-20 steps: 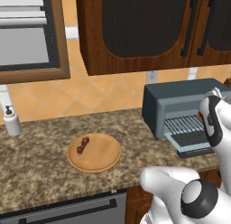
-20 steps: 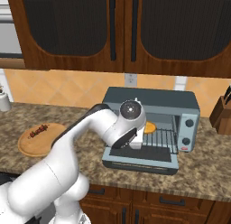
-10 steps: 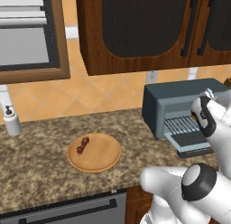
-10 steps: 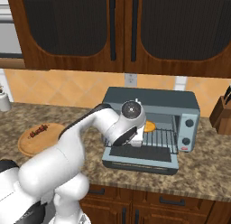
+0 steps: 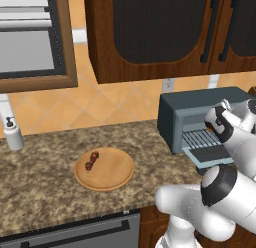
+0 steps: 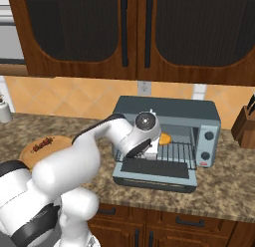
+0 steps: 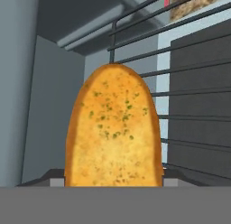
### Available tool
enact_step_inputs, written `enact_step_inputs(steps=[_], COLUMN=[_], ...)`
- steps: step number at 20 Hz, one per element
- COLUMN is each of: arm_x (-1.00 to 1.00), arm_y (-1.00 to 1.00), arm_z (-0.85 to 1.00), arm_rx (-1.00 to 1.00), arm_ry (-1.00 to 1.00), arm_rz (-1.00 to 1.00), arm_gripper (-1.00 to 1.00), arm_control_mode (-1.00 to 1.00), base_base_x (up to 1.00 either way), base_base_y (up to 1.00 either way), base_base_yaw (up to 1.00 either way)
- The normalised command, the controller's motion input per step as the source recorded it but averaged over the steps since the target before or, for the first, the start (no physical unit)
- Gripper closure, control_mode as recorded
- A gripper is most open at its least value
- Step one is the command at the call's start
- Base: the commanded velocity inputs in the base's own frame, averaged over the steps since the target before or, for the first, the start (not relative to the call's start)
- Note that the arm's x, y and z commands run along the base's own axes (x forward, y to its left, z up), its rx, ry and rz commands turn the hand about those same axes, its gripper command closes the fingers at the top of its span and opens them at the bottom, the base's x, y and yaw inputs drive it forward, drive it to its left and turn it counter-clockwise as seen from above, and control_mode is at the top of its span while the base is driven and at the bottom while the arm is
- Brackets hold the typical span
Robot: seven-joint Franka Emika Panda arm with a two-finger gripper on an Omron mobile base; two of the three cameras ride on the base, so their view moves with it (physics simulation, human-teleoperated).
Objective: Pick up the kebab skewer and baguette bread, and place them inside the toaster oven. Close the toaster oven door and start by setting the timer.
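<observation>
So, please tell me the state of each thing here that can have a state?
toaster oven door: open, folded down flat.
toaster oven: open, wire rack visible inside.
baguette bread: inside the oven, between the jaws; whether it is gripped cannot be told.
kebab skewer: lying on the wooden plate, not yet moved.
upper cabinet doors: closed.

The kebab skewer lies on the round plate, left of the toaster oven. Its door hangs open in front; the baguette bread is between the jaws inside.
</observation>
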Motion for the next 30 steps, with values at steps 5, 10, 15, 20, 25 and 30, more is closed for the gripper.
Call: enact_step_inputs(steps=[5,10,15,20,25,30], arm_x=[0.26,0.25,0.23,0.20,0.01,0.00], arm_y=[0.00,0.00,0.00,0.00,0.00,0.00], arm_z=[-0.12,-0.10,-0.14,-0.10,0.00,0.00], arm_rx=[0.00,0.00,0.00,0.00,0.00,0.00], arm_ry=[0.00,0.00,0.00,0.00,0.00,0.00], arm_rz=[0.00,0.00,0.00,0.00,0.00,0.00], arm_gripper=[1.00,1.00,1.00,-1.00,-1.00,-1.00], arm_control_mode=[-1.00,-1.00,-1.00,-1.00,-1.00,-1.00], base_base_x=[0.00,0.00,0.00,0.00,0.00,0.00], base_base_y=[0.00,0.00,0.00,0.00,0.00,0.00], base_base_yaw=[0.00,0.00,0.00,0.00,0.00,0.00])
